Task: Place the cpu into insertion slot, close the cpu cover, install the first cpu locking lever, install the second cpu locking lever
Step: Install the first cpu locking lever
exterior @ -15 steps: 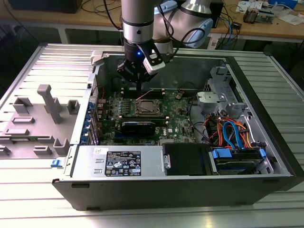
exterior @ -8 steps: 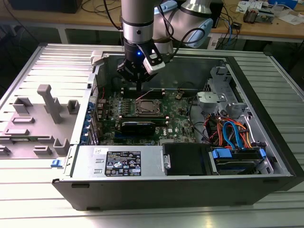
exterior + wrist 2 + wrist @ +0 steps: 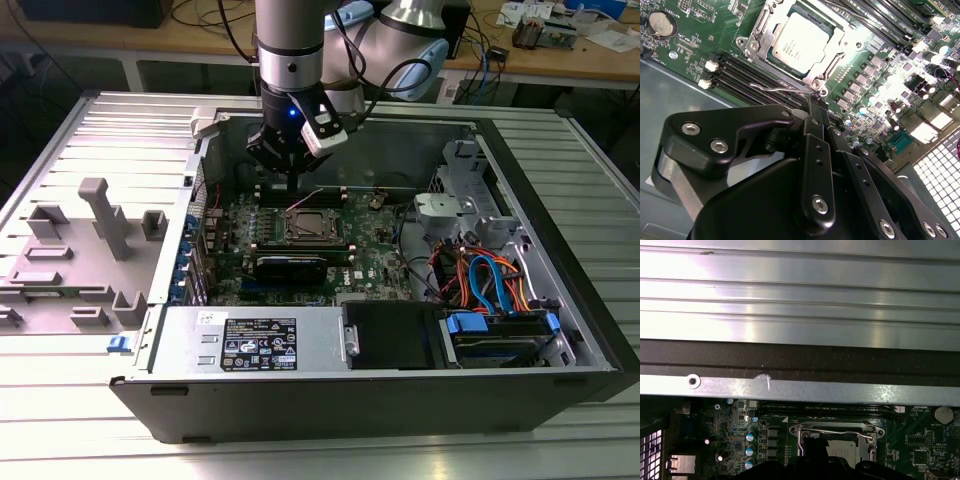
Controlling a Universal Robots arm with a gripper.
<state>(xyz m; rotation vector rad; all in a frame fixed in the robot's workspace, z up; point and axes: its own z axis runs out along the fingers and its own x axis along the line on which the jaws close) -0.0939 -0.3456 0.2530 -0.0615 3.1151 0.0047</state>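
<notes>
The cpu (image 3: 800,42), a flat silver-grey square, lies in the socket on the green motherboard (image 3: 310,226). The cpu cover (image 3: 757,37), a silvery frame, lies flat around it. A thin wire locking lever (image 3: 780,88) runs along the socket's edge beside the memory slots. In the exterior view this lever (image 3: 306,200) slants up from the socket. My gripper (image 3: 813,106) hangs just above that edge, its black fingers shut together with nothing visibly between them, the tips close to the lever's bent end. In the first wrist view the cover (image 3: 802,440) and lever (image 3: 835,432) show past the gripper (image 3: 812,446).
The board sits deep in an open computer case (image 3: 330,120) with metal walls all round. A black heatsink block (image 3: 290,266) lies in front of the socket. A power supply (image 3: 250,340) and a drive cage with cables (image 3: 490,280) are nearby. A grey fixture (image 3: 95,250) stands at the exterior view's left.
</notes>
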